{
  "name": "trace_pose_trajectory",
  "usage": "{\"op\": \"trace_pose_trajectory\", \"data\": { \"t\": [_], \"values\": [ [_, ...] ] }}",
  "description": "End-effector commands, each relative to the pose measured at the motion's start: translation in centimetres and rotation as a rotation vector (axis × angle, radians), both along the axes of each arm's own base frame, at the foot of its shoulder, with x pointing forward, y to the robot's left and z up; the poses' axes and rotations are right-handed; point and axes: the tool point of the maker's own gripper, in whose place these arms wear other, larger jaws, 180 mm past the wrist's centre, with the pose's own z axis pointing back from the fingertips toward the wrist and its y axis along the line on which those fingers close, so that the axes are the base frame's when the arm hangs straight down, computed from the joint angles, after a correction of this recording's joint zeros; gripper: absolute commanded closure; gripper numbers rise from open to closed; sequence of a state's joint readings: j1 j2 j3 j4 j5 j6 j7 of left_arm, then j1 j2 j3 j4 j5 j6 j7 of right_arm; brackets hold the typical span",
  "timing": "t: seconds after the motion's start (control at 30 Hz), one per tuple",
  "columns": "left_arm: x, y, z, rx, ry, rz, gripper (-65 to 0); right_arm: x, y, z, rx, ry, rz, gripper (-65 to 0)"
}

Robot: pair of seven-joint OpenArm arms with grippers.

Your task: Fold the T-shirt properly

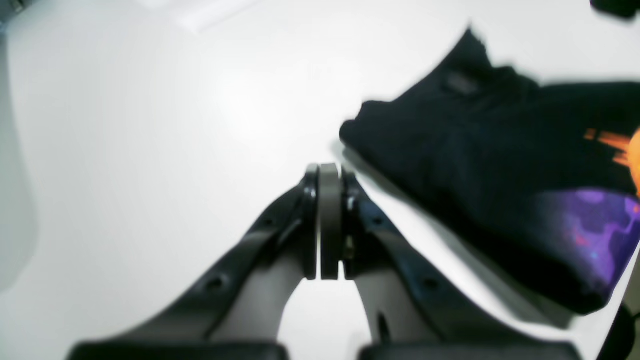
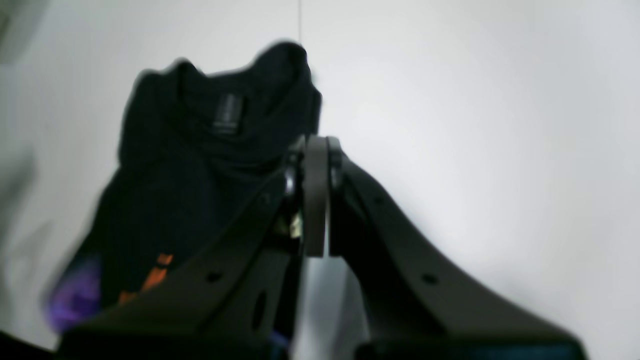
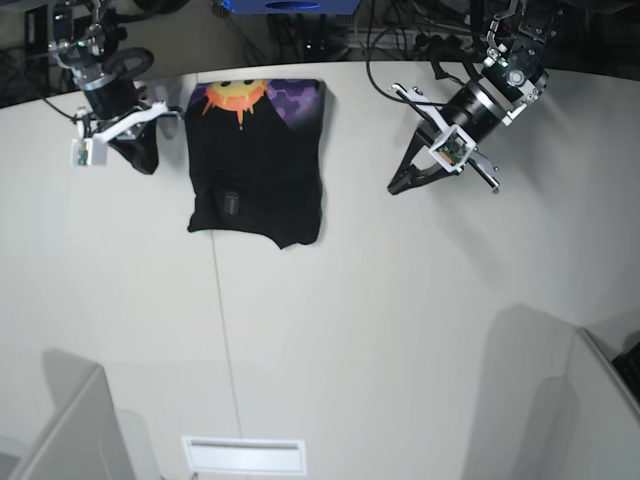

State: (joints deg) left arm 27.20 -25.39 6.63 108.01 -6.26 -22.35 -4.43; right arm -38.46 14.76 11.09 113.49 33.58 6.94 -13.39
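Observation:
The T-shirt [image 3: 255,165] lies folded into a compact rectangle on the white table, black with an orange sun and purple print at its far end and the neck label showing near the front. My left gripper [image 3: 397,187] hovers to its right, shut and holding nothing; in the left wrist view the gripper [image 1: 328,172] has the T-shirt [image 1: 480,165] off to its right. My right gripper [image 3: 148,165] sits just left of the cloth, also shut and holding nothing. In the right wrist view the gripper [image 2: 315,145] is beside the collar end of the T-shirt [image 2: 200,165].
A thin seam [image 3: 225,330] runs down the white table [image 3: 400,330]. A white slotted plate [image 3: 243,455] sits at the front edge. Grey panels [image 3: 70,430] stand at the front corners. Cables and equipment [image 3: 300,20] crowd the back edge.

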Motion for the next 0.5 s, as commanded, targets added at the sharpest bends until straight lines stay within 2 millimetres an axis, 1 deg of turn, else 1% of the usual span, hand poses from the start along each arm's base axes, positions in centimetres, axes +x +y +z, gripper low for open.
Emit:
{"op": "trace_pose_trajectory", "data": {
  "t": [0.0,0.1,0.2,0.27,0.33,0.47],
  "values": [
    [-0.4,0.0,0.7,-0.019,-0.034,-0.006,0.0,-0.3,0.1,0.7,-0.032,-0.042,0.016,0.0],
    [-3.2,-0.5,-0.9,0.074,-0.052,-0.07,0.0,-2.4,0.9,0.4,-0.151,-0.079,0.051,0.0],
    [-6.2,-1.0,-2.3,0.129,-0.037,-0.132,0.0,-4.5,1.4,0.2,-0.212,-0.095,0.057,0.0],
    [-8.4,-1.6,-2.8,0.121,-0.003,-0.163,0.0,-5.9,1.6,0.0,-0.222,-0.084,0.054,0.0],
    [-10.9,-2.0,-3.4,0.094,0.055,-0.177,0.0,-7.9,1.7,-0.7,-0.216,-0.033,0.055,0.0],
    [-15.3,-2.4,-3.9,0.057,0.15,-0.192,0.0,-11.4,1.7,-1.7,-0.214,0.065,0.065,0.0]
  ]
}}
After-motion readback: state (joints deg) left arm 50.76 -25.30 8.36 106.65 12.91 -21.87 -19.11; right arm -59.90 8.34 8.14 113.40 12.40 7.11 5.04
